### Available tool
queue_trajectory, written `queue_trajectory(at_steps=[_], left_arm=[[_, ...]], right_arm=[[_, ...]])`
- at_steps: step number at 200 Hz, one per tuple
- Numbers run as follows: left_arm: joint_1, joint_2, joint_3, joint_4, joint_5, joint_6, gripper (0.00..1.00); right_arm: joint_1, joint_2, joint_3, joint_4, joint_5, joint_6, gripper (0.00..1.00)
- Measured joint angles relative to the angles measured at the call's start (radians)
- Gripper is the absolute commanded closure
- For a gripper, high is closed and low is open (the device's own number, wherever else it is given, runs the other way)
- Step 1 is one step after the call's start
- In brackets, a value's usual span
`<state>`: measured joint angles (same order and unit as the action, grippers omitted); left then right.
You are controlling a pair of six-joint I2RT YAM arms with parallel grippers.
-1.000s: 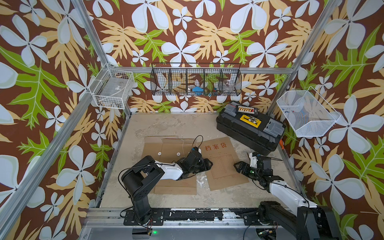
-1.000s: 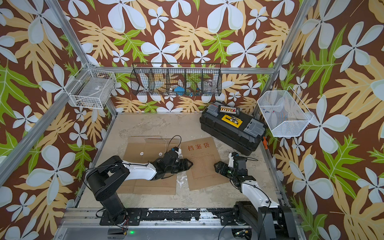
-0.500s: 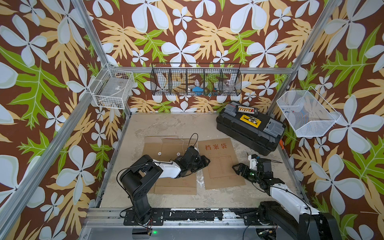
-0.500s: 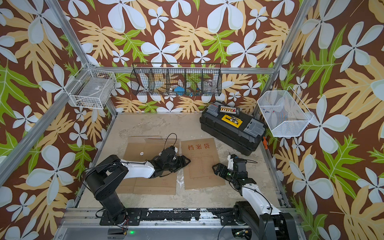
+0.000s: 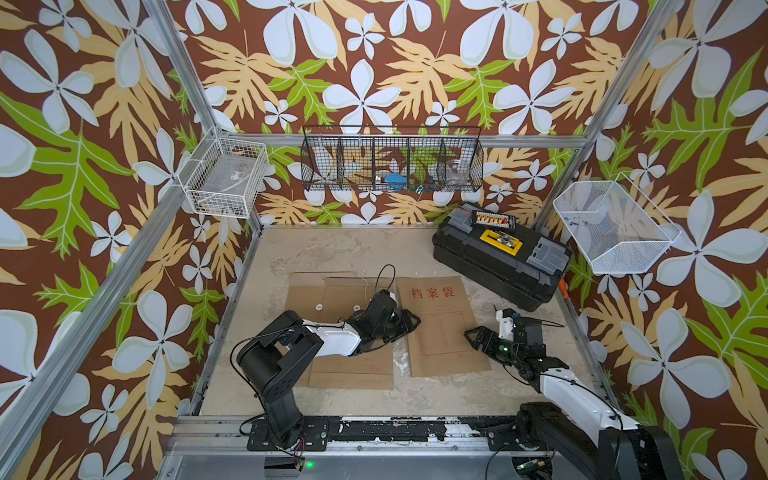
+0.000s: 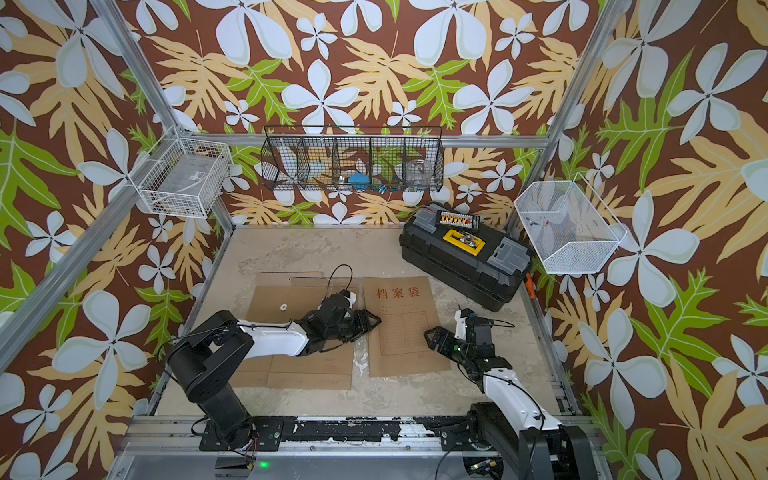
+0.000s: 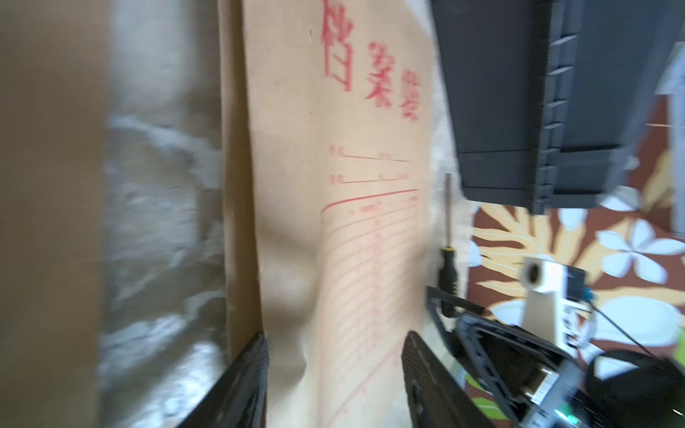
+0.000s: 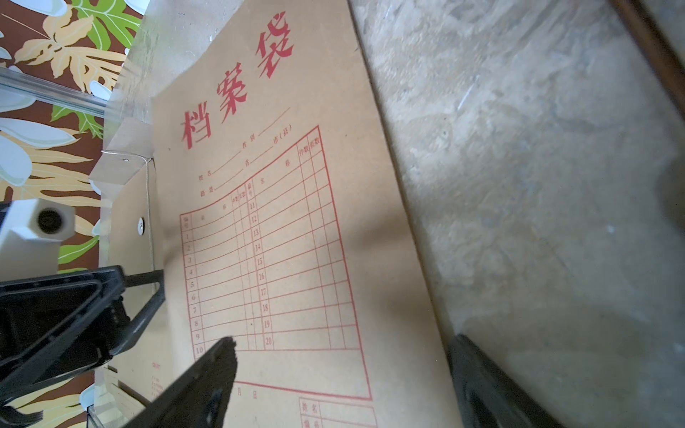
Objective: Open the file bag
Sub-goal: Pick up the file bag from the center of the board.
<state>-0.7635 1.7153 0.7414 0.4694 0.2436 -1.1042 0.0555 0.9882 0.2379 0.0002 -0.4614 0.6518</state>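
File bag (image 5: 446, 328): kraft paper, likely light, floppy, slippery; lying between my left claw (image 7: 333, 335), part-open, and right claw (image 8: 344, 339), wide open, both gripping nothing; I am favouring an edge pinch

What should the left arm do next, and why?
Probably close the left gripper on the edge of the printed file bag to turn it over: the jaws stand apart there, the printed front faces up, and no clasp shows.

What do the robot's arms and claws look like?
The left arm and right arm have chunky black joints and a white forearm shell. The left gripper and right gripper are black with triangular fingers. A thin black cable loops by the left wrist.
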Motion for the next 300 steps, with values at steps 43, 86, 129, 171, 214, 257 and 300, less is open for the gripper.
queue_trajectory(at_steps=[43,86,129,171,214,257,300], left_arm=[[0.0,-0.018,-0.018,0.137,0.062,-0.001,0.43],[0.0,-0.015,-0.045,0.185,0.078,-0.015,0.4],[0.0,-0.051,-0.068,0.208,0.083,-0.015,0.43],[0.0,-0.066,-0.088,0.269,0.106,-0.013,0.45],[0.0,-0.021,-0.088,0.302,0.126,-0.011,0.45],[0.0,0.015,-0.065,0.273,0.112,0.009,0.46],[0.001,0.025,-0.025,0.146,0.046,0.067,0.46]], right_arm=[[0.004,-0.007,-0.008,0.01,0.005,0.0,0.09],[0.009,-0.018,-0.009,0.002,0.01,0.0,0.09],[0.022,-0.023,-0.011,0.0,0.019,0.001,0.09],[0.037,-0.02,-0.012,0.003,0.019,0.003,0.09],[0.051,-0.007,-0.007,0.011,0.021,0.005,0.09],[0.059,-0.007,-0.006,0.012,0.03,0.01,0.09],[0.065,-0.007,-0.005,0.011,0.04,0.017,0.09]])
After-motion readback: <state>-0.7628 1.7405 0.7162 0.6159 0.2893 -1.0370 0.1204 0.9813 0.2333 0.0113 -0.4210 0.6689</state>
